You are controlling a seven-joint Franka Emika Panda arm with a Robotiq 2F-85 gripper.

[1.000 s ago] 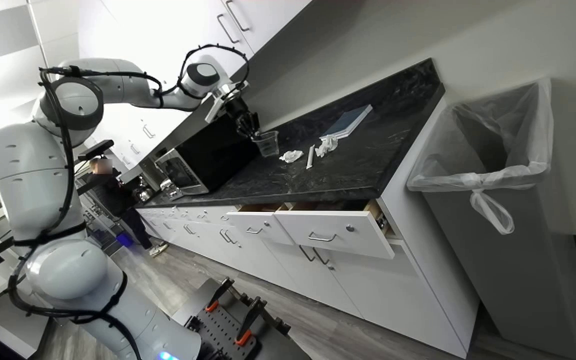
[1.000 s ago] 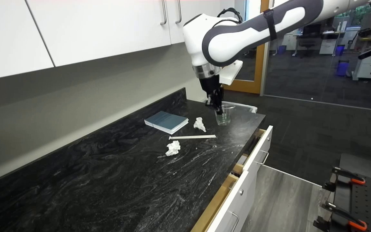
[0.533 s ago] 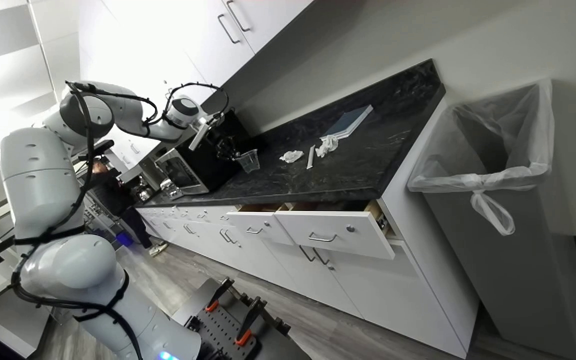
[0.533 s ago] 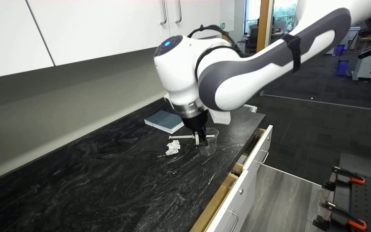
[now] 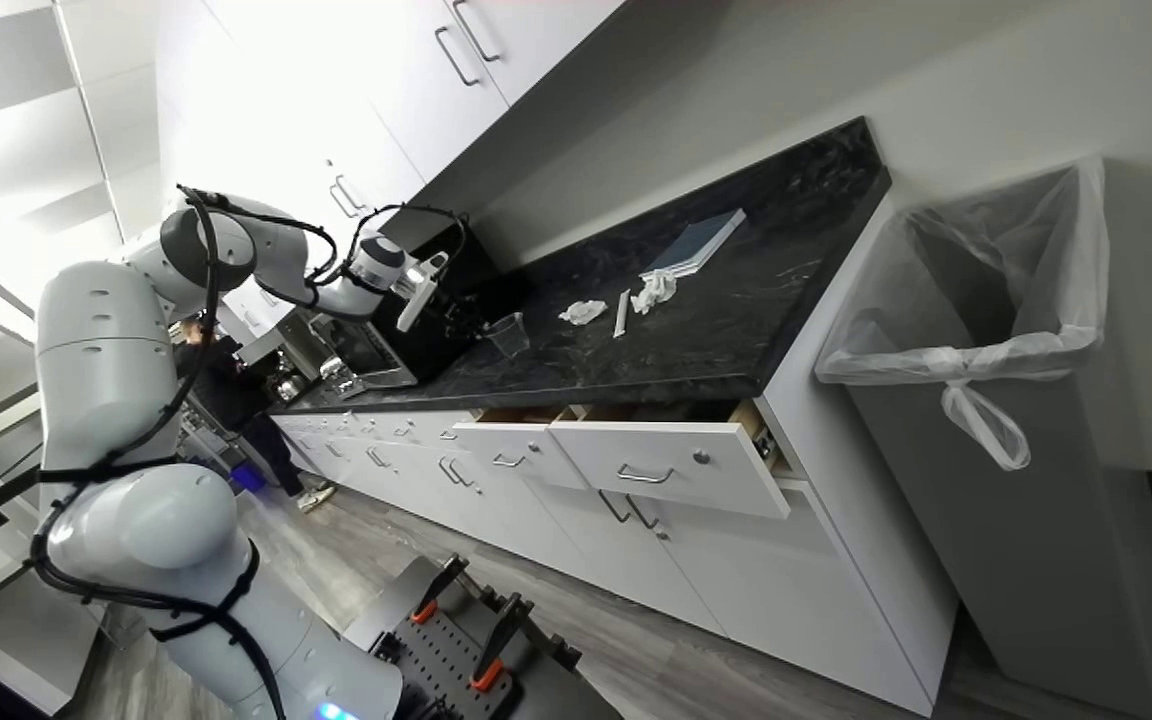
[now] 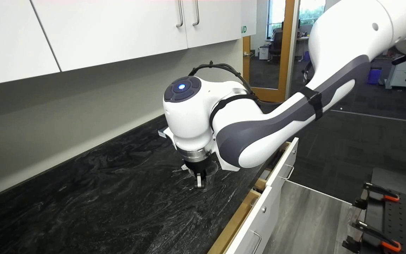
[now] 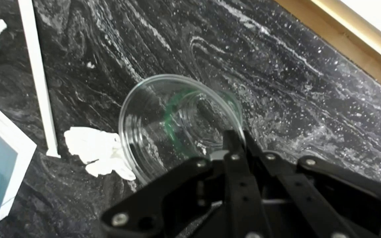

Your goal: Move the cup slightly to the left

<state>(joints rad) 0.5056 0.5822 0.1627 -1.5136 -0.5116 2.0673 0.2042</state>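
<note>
A clear plastic cup with a green mark stands out in the wrist view [image 7: 150, 115], its round rim facing the camera. My gripper [image 7: 240, 140] is shut on the cup's rim, with one fingertip inside the wall and one outside. In an exterior view the cup [image 5: 509, 336] hangs slightly tilted at the fingertips of the gripper [image 5: 479, 329], low over the dark countertop [image 5: 736, 320]. In an exterior view the arm and gripper [image 6: 199, 184] hide most of the cup [image 6: 213, 170]. I cannot tell whether its base touches the counter.
Crumpled tissues [image 5: 583, 312] [image 5: 654, 291], a thin white stick [image 5: 622, 314] and a blue book [image 5: 694, 246] lie right of the cup. A black microwave [image 5: 416, 310] stands close behind the gripper. Drawers [image 5: 671, 468] stand open below; cabinets [image 6: 118, 28] hang above. A bin [image 5: 996, 480] stands beyond.
The gripper has carried the cup down toward the counter and along it, past the stick and tissues, leftward and nearer in an exterior view. The grip on the rim appears unchanged.
</note>
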